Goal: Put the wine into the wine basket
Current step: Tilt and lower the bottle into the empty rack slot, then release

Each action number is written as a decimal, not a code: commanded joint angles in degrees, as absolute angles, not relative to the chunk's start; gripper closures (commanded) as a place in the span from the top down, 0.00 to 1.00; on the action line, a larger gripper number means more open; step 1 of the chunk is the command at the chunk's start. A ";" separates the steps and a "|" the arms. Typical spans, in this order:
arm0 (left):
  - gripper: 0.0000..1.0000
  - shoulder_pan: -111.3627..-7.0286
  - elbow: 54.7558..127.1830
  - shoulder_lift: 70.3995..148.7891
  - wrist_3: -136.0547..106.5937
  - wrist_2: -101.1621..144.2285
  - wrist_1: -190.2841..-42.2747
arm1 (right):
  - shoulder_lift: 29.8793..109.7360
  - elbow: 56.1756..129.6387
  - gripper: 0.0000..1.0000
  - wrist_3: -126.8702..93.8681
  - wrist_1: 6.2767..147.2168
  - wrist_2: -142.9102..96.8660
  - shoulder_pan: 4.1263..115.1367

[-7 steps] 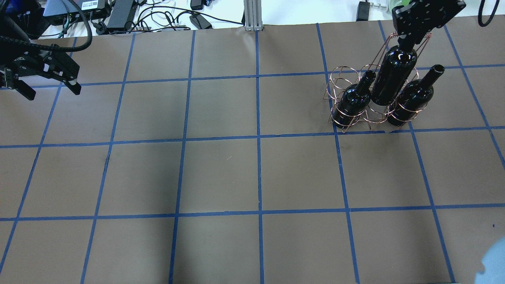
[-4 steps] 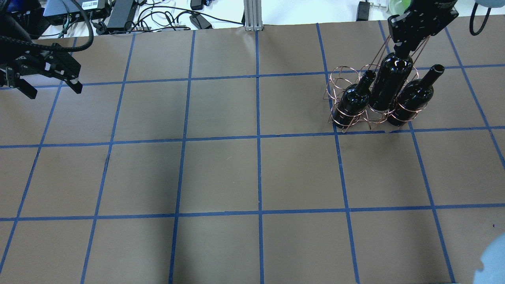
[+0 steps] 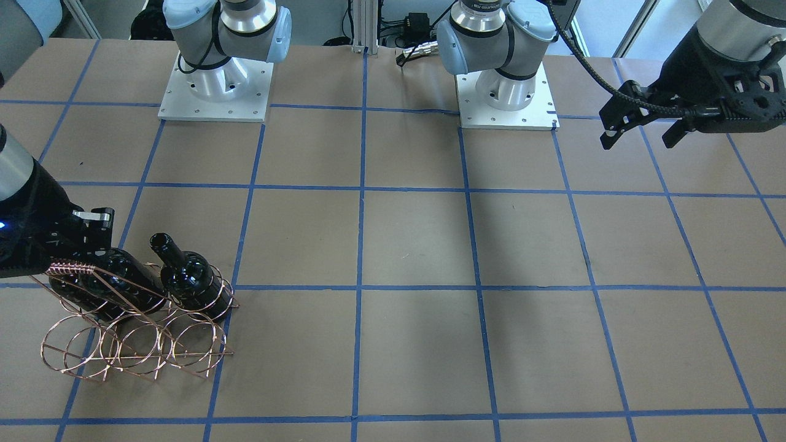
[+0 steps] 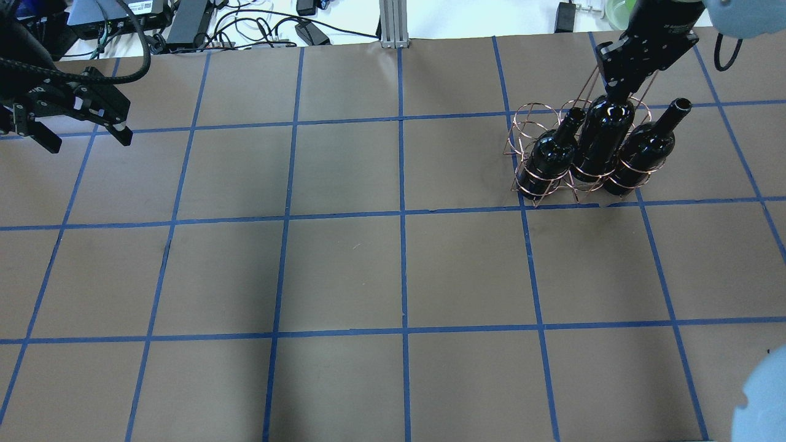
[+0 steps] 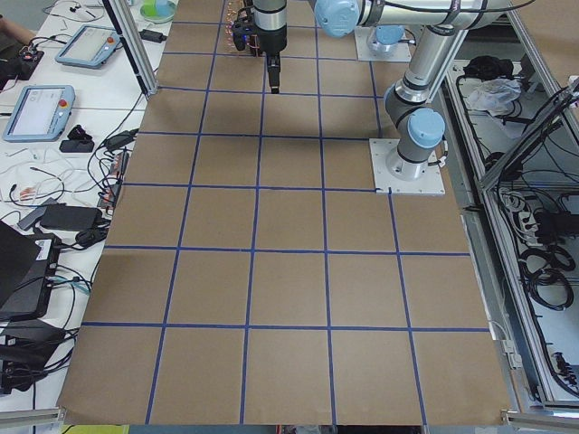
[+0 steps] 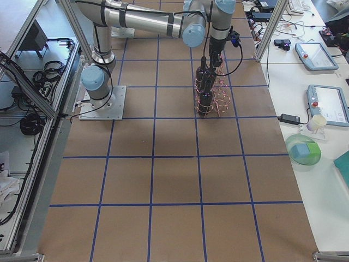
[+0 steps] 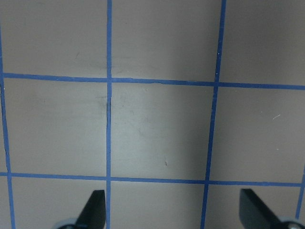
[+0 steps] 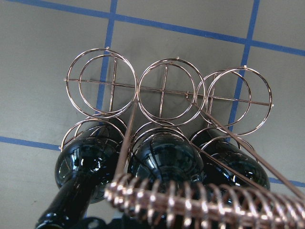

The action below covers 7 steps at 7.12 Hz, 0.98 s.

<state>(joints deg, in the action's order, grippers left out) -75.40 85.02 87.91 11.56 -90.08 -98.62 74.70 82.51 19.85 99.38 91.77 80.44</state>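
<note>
The copper wire wine basket (image 4: 529,116) stands at the far right of the table and also shows in the front-facing view (image 3: 132,353). Three near-black wine bottles stand in its near row. The left bottle (image 4: 549,158) and the right bottle (image 4: 642,153) stand free. My right gripper (image 4: 616,97) is shut on the neck of the middle bottle (image 4: 602,144), low in the middle loop. In the right wrist view the coiled handle (image 8: 190,205) crosses over the middle bottle (image 8: 164,162), and the back loops (image 8: 164,90) are empty. My left gripper (image 4: 91,142) is open and empty at the far left.
Cables and power bricks (image 4: 184,18) lie beyond the far table edge, with an aluminium post (image 4: 392,24) at its middle. The arm bases (image 3: 215,92) (image 3: 506,92) stand on the robot's side. Brown paper with a blue tape grid (image 4: 402,215) covers the table.
My right gripper has moved down with the middle bottle, sinking it deeper into the basket's middle loop. My left gripper has drifted slightly and stays open.
</note>
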 commanded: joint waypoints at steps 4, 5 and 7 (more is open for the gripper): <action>1.00 -83.29 84.90 88.50 -0.49 -89.83 -92.40 | 75.40 85.61 1.00 19.95 102.22 92.46 80.33; 1.00 -85.67 84.90 88.33 -0.79 -89.82 -92.03 | 76.45 85.61 1.00 19.86 102.13 92.20 80.33; 1.00 -87.18 84.99 88.24 -0.97 -89.56 -92.29 | 81.53 85.52 1.00 19.78 99.51 92.02 80.77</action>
